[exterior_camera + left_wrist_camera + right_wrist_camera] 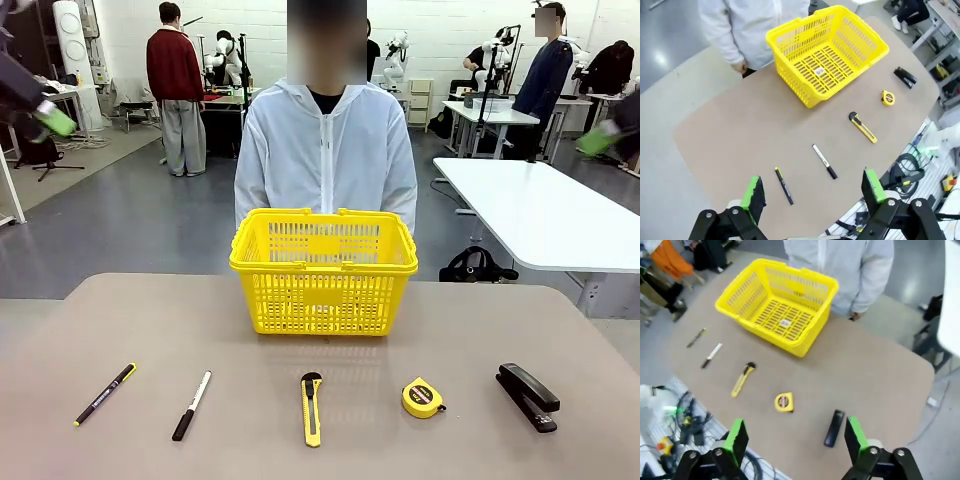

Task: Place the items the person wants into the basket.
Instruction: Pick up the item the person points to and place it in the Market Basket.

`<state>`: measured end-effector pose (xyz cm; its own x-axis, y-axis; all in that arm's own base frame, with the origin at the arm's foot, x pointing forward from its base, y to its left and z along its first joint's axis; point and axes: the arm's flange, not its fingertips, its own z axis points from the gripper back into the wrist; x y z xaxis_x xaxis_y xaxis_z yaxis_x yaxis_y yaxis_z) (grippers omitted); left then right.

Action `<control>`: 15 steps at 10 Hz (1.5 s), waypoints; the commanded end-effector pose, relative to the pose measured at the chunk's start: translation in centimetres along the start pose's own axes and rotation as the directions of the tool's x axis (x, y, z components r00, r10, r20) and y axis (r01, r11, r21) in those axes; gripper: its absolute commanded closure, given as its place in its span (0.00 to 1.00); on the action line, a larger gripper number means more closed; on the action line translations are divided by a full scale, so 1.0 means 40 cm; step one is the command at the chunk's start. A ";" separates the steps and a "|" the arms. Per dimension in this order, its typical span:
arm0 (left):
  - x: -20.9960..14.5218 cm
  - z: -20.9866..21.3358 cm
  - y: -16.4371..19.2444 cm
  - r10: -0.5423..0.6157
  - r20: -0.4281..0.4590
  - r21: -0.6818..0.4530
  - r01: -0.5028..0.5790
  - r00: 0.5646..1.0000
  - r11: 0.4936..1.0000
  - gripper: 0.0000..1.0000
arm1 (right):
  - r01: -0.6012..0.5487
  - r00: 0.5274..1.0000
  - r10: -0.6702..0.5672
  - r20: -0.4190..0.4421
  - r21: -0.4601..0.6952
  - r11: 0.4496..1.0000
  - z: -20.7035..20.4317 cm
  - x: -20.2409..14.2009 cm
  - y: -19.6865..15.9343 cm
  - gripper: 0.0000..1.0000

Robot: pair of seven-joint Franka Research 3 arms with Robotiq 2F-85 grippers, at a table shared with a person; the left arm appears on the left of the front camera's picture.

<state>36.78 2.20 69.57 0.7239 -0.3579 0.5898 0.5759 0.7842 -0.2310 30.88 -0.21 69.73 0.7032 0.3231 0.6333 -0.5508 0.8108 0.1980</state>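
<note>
Pre-grasp step, nothing picked yet. Left pincer (812,189) has its fingers wide apart and empty, high over the worktop (250,350); in the front view it sits at the upper left of the frame. Right pincer (796,436) is likewise spread and empty, upper right of the front frame.

Yellow basket (322,268) is centre frame at the far side, just before the person (325,150); it looks empty bar a label. Items lie in a row along the bottom of the frame:
- pen (104,394), lower left
- marker (191,405)
- utility knife (312,408), bottom centre
- tape measure (423,397), right of centre
- stapler (528,396), lower right

The person's hand (740,67) hangs at the worktop edge, not pointing.

Next, probably: both arms draw back out of the front view. The tape measure likely suits the right arm.
</note>
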 end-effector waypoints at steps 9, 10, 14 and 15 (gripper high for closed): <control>-0.165 0.181 0.126 0.207 0.142 0.060 -0.217 0.968 0.974 0.00 | 0.145 0.983 -0.151 0.102 0.061 0.988 0.137 -0.207 -0.110 0.00; -0.165 0.181 0.126 0.207 0.142 0.060 -0.217 0.968 0.974 0.00 | 0.145 0.983 -0.151 0.102 0.061 0.988 0.137 -0.207 -0.110 0.00; -0.165 0.181 0.126 0.207 0.142 0.060 -0.217 0.968 0.974 0.00 | 0.145 0.983 -0.151 0.102 0.061 0.988 0.137 -0.207 -0.110 0.00; -0.165 0.181 0.126 0.207 0.142 0.060 -0.217 0.968 0.974 0.00 | 0.145 0.983 -0.151 0.102 0.061 0.988 0.137 -0.207 -0.110 0.00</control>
<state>32.12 12.23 70.01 0.7667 -0.1096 0.6325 0.3756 0.8757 -0.3035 24.85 -9.22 67.64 0.7321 0.1430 0.6660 -0.4595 0.8254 0.3279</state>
